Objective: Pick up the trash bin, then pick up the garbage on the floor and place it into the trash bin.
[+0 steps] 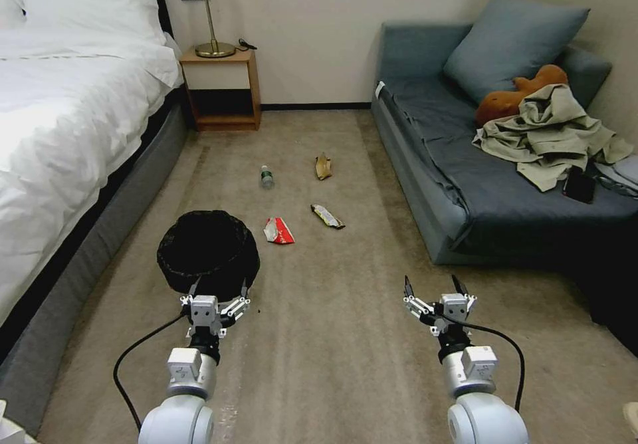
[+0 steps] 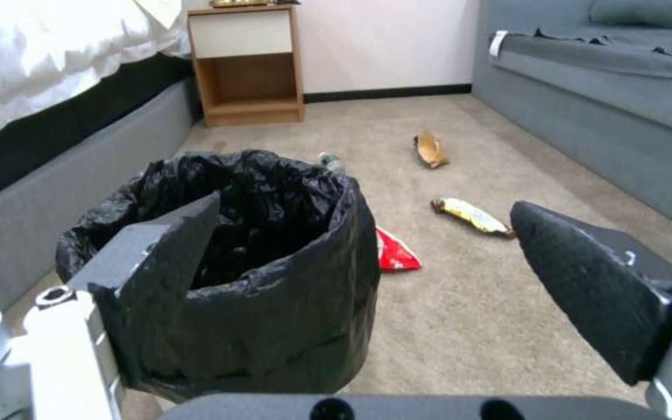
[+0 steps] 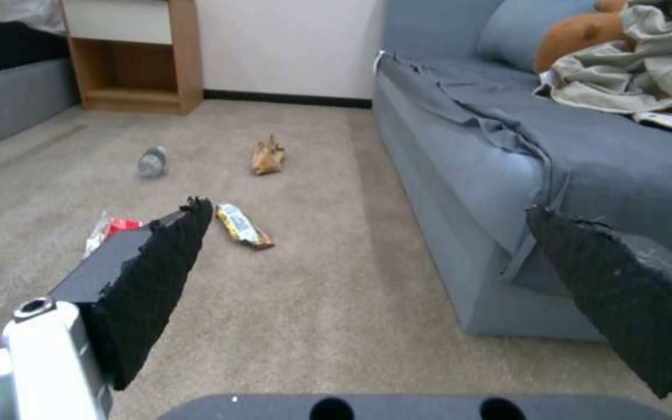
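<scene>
My left gripper (image 1: 218,289) sits well above the carpet (image 1: 345,364) with its jaws spread wide and holding nothing, still short of the near rim of the trash bin (image 1: 208,248). The bin stands upright just ahead of that gripper, on my left half of the floor, close beside the bed (image 1: 73,138). In the left wrist view one fingertip (image 2: 188,233) overlaps the bag-lined rim of the bin (image 2: 274,303) while the other hangs out over bare carpet beside the bin; that first fingertip is not inside the rim but merely in front of it. My right gripper (image 1: 433,288) is also spread wide and empty, hovering over open carpet near the front edge of the sofa (image 1: 465,185), well apart from the bin. Judgement: left arm is clearly the nearer one for the bin, and the pick turns on getting one finger inside the rim and one outside, so the wall passes between them. The garbage lies beyond the bin toward the nightstand (image 1: 222,88): red-and-white wrapper (image 1: 278,230) just beside the bin, yellow-and-dark snack wrapper (image 1: 327,217) near it with its long axis running diagonally, clear bottle (image 1: 266,177) and crumpled brown paper bag (image 1: 323,166) farther off. All four remain on the floor.
</scene>
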Tool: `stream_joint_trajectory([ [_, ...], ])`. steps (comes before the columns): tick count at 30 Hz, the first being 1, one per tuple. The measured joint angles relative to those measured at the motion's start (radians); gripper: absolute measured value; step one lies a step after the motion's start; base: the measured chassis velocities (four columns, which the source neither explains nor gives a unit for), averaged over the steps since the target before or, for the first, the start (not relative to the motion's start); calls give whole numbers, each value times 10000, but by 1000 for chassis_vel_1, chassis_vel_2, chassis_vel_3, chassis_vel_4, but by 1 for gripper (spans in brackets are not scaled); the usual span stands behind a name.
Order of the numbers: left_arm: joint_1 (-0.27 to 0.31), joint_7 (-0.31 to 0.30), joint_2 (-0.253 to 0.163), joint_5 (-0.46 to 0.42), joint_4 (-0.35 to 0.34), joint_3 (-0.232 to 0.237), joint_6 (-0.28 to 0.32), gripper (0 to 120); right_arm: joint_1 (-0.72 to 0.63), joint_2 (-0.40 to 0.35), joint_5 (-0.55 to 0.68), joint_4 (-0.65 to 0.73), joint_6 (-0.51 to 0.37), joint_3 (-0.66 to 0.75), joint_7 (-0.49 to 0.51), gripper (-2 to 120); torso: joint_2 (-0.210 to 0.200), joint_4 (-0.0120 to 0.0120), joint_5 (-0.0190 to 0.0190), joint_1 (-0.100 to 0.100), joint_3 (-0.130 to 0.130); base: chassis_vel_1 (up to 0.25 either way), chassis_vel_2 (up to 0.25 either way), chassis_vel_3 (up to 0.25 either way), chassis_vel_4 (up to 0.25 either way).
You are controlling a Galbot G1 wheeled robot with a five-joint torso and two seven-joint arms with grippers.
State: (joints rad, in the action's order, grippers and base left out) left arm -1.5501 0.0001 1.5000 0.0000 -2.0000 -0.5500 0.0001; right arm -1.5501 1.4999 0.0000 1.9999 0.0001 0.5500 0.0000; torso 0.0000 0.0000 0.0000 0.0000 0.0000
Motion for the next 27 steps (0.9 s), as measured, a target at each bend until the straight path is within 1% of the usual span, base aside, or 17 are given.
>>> stream_joint_trajectory([
  [23, 0, 0, 0, 0, 0, 0, 0, 100, 0, 0, 0, 0, 0, 0, 0, 100, 0, 0, 0, 0, 0, 0, 0, 0, 0],
  [27, 65, -47, -2, -71, 0, 6, 98, 100, 4, -3, 41, 10, -81, -8, 13, 100, 1, 0, 0, 0, 0, 0, 0, 0, 0],
])
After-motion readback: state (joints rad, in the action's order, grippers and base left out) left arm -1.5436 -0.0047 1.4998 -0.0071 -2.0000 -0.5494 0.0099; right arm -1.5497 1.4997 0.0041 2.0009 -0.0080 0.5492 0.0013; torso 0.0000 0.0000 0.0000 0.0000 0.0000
